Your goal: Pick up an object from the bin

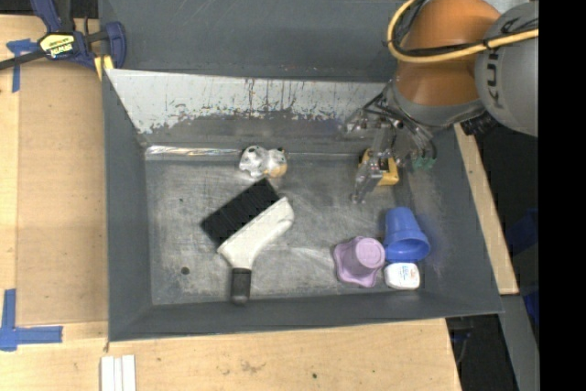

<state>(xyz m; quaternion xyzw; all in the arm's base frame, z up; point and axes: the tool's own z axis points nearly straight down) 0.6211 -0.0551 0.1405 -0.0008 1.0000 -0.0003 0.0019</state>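
My gripper (374,172) hangs low in the back right part of the bin, over bare floor, with a small yellow piece showing at its tip. A blue cup (405,233) lies on its side just in front of it, to the right. Beside the cup sit a purple lidded thing (359,261) and a small white round container (403,276). A crumpled white and yellow thing (263,161) lies to the gripper's left by the back wall. None of these touches the gripper.
A white block with a black pad (247,220) lies slanted in the middle of the bin, with a small black piece (240,285) at its front end. The arm's orange cover stands over the bin's back right corner.
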